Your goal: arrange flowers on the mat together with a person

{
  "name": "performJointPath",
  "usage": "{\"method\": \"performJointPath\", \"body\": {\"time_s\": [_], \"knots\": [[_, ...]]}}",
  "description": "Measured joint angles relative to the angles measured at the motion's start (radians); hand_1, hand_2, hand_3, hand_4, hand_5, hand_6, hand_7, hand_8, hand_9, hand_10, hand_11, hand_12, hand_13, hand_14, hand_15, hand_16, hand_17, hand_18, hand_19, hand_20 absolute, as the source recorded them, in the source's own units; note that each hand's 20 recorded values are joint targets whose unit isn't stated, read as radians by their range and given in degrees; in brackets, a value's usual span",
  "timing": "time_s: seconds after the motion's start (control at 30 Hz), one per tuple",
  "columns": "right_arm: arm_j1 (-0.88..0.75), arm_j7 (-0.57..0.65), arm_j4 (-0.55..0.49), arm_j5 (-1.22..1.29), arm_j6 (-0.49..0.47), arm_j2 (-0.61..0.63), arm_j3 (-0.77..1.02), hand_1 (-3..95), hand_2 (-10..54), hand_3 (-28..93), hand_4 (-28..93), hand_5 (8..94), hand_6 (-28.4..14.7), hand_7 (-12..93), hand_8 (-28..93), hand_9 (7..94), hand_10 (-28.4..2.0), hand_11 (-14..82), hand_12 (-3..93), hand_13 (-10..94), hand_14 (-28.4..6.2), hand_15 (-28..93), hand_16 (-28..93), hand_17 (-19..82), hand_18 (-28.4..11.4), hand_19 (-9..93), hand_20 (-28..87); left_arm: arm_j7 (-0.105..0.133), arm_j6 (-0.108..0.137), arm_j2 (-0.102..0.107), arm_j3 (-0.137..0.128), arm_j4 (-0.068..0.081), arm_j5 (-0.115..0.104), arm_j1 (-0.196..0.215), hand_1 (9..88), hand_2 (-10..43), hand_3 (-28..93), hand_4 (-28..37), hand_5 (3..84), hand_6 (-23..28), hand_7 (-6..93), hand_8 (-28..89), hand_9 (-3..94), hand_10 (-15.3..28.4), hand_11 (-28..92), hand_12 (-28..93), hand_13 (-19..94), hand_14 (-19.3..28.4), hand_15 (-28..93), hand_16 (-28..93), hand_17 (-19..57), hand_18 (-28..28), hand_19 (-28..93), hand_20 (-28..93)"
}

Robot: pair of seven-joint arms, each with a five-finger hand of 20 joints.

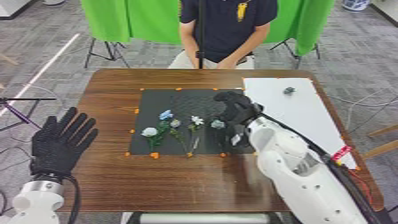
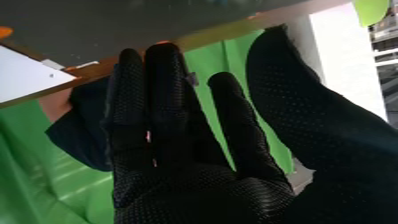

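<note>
Head view: 5 artificial flowers lie side by side on the dark rectangular mat (image 1: pixel 155 103): round white flower w/ green stem (image 1: pixel 149 132), light-blue flower (image 1: pixel 165 115), dull pale flower (image 1: pixel 175 123), small white flower (image 1: pixel 197 121), greyish-green flower (image 1: pixel 218 124). Last is just beside black-gloved R hand (image 1: pixel 235 106); can't tell if they touch. Small dark-green flower (image 1: pixel 289 90) is on white sheet (image 1: pixel 302 117), prob. next to fetch. All prob. v. light, heads soft & easily crushed, stems thin, stiffish, apt to roll. Best hold: stem just under head, gentle pinch. Black-gloved L hand (image 1: pixel 55 150) is open, empty, off mat's L side. Surface: brown wooden table (image 1: pixel 107 165), orange tabs (image 1: pixel 155 155) round mat. Room: green cloth backdrop (image 1: pixel 151 22), grey carpet floor (image 1: pixel 44 55).

R wrist view: R hand's fingers near straight, no flower gripped; green cloth & table edge beyond.
</note>
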Motion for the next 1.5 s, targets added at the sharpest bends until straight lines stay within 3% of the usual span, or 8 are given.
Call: {"method": "performJointPath", "body": {"time_s": [0.27, 0.37, 0.53, 0.6, 0.8, 1.03, 1.27, 1.5], "knots": [[-0.014, 0.019, -0.053, 0.055, -0.027, 0.000, 0.048, 35.6, -9.3, 81, -27, 38.1, -8.4, 18, -12, 32.7, -21.3, 18.0, 19.7, 35, -15.3, 56, 14, 21, -19.4, 68, 24, 0.007, -0.013, 0.000, 0.000, 0.001, 0.000, 0.000, 29.0, 9.9, 72, -28.3, 42.3, 6.4, 7.4, -8, 39.0, 13.6, 15, 10, 30, 14.7, 25, -3, -3.5, 13.8, 26, 13], [-0.036, 0.018, -0.081, 0.171, 0.030, 0.000, 0.086, 29.2, 1.7, 78, -24, 31.8, -10.1, 14, -10, 29.6, -22.7, 14.4, 18.9, 31, -17.6, 47, 13, 18, -19.9, 62, 19, 0.011, -0.019, 0.000, 0.002, 0.001, 0.000, 0.000, 28.6, 9.9, 72, -28.3, 42.3, 6.3, 7.2, -8, 38.9, 13.6, 15, 10, 30, 14.3, 24, -3, -3.5, 13.8, 26, 13], [-0.090, -0.045, -0.124, 0.473, 0.134, -0.006, 0.198, 26.4, 6.1, 76, -24, 29.4, -9.6, 13, -9, 27.4, -21.9, 9.7, 17.0, 28, -18.6, 36, 12, 13, -19.5, 54, 13, 0.016, -0.035, 0.002, 0.002, 0.003, 0.004, -0.003, 28.0, 10.2, 72, -28.3, 42.1, 6.3, 6.8, -8, 38.7, 13.5, 14, 9, 30, 14.0, 23, -3, -3.4, 13.8, 26, 13], [-0.111, -0.071, -0.137, 0.561, 0.114, -0.018, 0.262, 25.4, 6.9, 75, -23, 29.7, -9.4, 13, -10, 26.9, -21.5, 8.1, 16.6, 26, -18.4, 31, 12, 12, -19.3, 51, 13, 0.018, -0.040, 0.004, 0.001, 0.003, 0.008, -0.005, 27.9, 10.2, 72, -28.3, 42.0, 6.6, 6.6, -8, 38.6, 13.7, 14, 9, 30, 13.9, 23, -3, -3.4, 13.8, 26, 13], [-0.154, -0.040, -0.153, 0.808, -0.118, -0.083, 0.482, 21.7, 8.5, 74, -24, 31.0, -8.3, 11, -9, 26.9, -20.8, 5.9, 16.3, 25, -18.1, 24, 15, 10, -19.2, 46, 13, 0.026, -0.044, 0.014, -0.007, 0.003, 0.010, -0.007, 27.4, 10.4, 72, -28.3, 42.0, 6.8, 6.1, -8, 38.6, 13.9, 14, 10, 30, 13.7, 22, -3, -3.4, 13.9, 26, 13], [-0.259, -0.093, -0.164, 1.175, -0.028, -0.062, 0.571, 19.4, 9.5, 74, -24, 26.6, -7.0, 8, -7, 24.6, -19.9, 1.3, 17.4, 23, -16.9, 14, 20, 7, -18.9, 40, 14, 0.048, -0.048, 0.016, -0.021, -0.003, 0.010, 0.001, 27.3, 10.4, 72, -28.3, 42.1, 6.6, 6.3, -8, 38.8, 13.7, 14, 10, 30, 13.6, 22, -3, -3.3, 13.9, 26, 13], [-0.338, -0.098, -0.152, 1.392, -0.248, -0.062, 0.687, 18.9, 9.2, 75, -23, 26.8, -6.7, 8, -7, 24.7, -19.5, 0.5, 17.7, 23, -16.7, 10, 22, 7, -18.8, 38, 14, 0.059, -0.051, -0.006, -0.020, -0.010, -0.005, 0.025, 28.1, 10.6, 71, -28.3, 46.1, 5.0, 7.6, -9, 40.8, 12.9, 14, 9, 31, 12.6, 21, -3, -3.0, 13.7, 26, 13], [-0.377, -0.111, -0.182, 1.381, -0.131, -0.063, 0.674, 19.3, 9.5, 75, -23, 28.0, -6.6, 9, -7, 25.5, -19.3, 1.0, 17.7, 23, -16.3, 10, 23, 7, -18.7, 39, 15, 0.057, -0.051, -0.008, -0.020, -0.010, -0.003, 0.025, 28.2, 10.7, 71, -28.3, 45.4, 5.2, 7.0, -9, 41.0, 12.8, 14, 9, 31, 12.5, 21, -3, -3.0, 13.7, 26, 13]]}}
